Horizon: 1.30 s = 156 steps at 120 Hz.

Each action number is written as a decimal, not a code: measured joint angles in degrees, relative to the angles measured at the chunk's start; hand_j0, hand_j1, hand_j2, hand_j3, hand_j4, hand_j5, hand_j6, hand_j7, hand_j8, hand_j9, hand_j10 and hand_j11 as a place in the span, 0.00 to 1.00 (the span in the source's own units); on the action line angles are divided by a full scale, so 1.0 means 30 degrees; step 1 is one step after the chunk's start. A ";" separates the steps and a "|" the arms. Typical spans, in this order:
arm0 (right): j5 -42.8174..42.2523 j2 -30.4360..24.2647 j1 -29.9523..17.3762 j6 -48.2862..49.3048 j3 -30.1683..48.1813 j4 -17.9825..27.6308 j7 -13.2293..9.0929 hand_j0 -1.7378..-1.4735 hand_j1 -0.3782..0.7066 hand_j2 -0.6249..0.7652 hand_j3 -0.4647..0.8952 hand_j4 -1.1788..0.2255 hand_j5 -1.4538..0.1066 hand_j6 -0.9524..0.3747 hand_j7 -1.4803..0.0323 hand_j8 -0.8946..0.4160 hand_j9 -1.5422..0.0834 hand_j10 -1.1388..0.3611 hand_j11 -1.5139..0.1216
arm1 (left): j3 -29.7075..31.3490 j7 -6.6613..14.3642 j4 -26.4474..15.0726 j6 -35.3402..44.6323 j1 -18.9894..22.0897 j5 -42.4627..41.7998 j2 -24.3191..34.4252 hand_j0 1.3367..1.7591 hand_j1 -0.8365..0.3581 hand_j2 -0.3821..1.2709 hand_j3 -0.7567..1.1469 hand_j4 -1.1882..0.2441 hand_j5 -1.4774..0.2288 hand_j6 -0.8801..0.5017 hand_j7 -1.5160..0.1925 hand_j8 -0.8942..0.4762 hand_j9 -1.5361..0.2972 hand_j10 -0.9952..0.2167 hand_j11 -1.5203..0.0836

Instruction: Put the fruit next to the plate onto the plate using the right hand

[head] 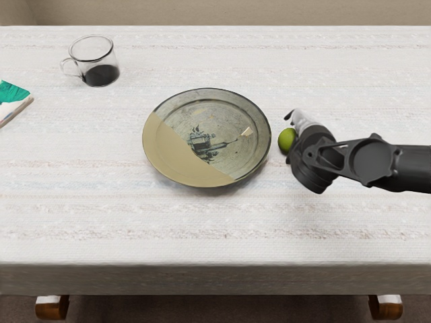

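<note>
A small green fruit (286, 139) lies on the table just off the right rim of the round plate (176, 156), which is half tan and half grey-green with a dark drawing in the middle. My right hand (300, 136) comes in from the right edge and sits right beside the fruit, covering its right side. The hand's pale body shows past the fruit's far side, with a dark fingertip at it, not curled on the fruit. The dark wrist hides the rest of the hand. The fruit rests on the tabletop. The left arm does not show.
A glass mug (94, 60) with dark liquid stands at the back left. A teal and white book (12, 101) pokes in from the left edge. The table's front edge (215, 266) runs along the bottom.
</note>
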 joint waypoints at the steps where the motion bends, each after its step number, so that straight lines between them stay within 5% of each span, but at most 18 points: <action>1: 0.0000 0.0012 -0.0005 0.0000 -0.0001 -0.0004 0.0000 0.30 0.33 0.41 0.34 0.64 0.70 0.51 0.74 0.47 0.73 0.58 0.71 | 0.0000 0.0000 0.0000 0.0000 0.0000 0.0000 0.0000 0.76 0.99 0.23 0.40 0.83 0.87 0.64 0.89 0.65 0.84 0.82 0.95; 18: 0.0000 0.0107 -0.0110 0.0000 0.0007 -0.0035 0.0000 0.30 0.35 0.41 0.34 0.63 0.69 0.49 0.73 0.46 0.71 0.56 0.69 | 0.0000 0.0001 0.0000 0.0000 0.0000 0.0000 0.0000 0.76 0.99 0.23 0.40 0.83 0.87 0.64 0.89 0.65 0.84 0.82 0.95; 30: 0.0124 0.0097 -0.0138 0.0001 0.0028 -0.0031 0.0000 0.30 0.51 0.39 0.34 0.52 0.57 0.38 0.60 0.36 0.60 0.46 0.58 | 0.0000 0.0000 0.0000 0.0000 0.0000 0.0000 0.0000 0.76 0.99 0.23 0.40 0.83 0.87 0.64 0.89 0.65 0.84 0.82 0.95; 44: 0.0142 -0.0033 -0.0204 0.0027 0.0341 -0.0026 0.0006 0.32 0.57 0.54 0.34 0.42 0.44 0.41 0.47 0.38 0.47 0.36 0.45 | -0.0002 0.0000 0.0000 0.0000 0.0000 0.0000 0.0000 0.76 0.99 0.23 0.40 0.83 0.87 0.64 0.89 0.65 0.84 0.82 0.95; 68: 0.0138 -0.1534 -0.0508 0.0046 0.1854 0.0068 -0.0004 0.34 0.60 0.55 0.34 0.48 0.32 0.49 0.36 0.45 0.36 0.42 0.34 | -0.0002 -0.0001 -0.0001 0.0000 0.0000 0.0001 0.0000 0.76 0.99 0.23 0.40 0.83 0.87 0.64 0.89 0.65 0.84 0.82 0.95; 107: 0.1464 -0.2893 -0.1812 0.7482 1.0632 0.0901 -0.0014 0.36 0.60 0.54 0.34 0.49 0.27 0.52 0.32 0.48 0.31 0.43 0.29 | 0.0000 0.0000 0.0000 0.0000 0.0000 -0.0001 0.0000 0.76 0.99 0.23 0.40 0.83 0.87 0.64 0.89 0.65 0.84 0.82 0.95; 156: 0.1907 -0.0786 -0.1946 0.9115 1.1974 0.1480 -0.0010 0.36 0.58 0.52 0.34 0.48 0.27 0.52 0.31 0.49 0.31 0.43 0.29 | 0.0002 0.0000 0.0000 0.0000 0.0000 -0.0002 0.0000 0.76 0.99 0.23 0.40 0.83 0.87 0.64 0.89 0.65 0.84 0.82 0.95</action>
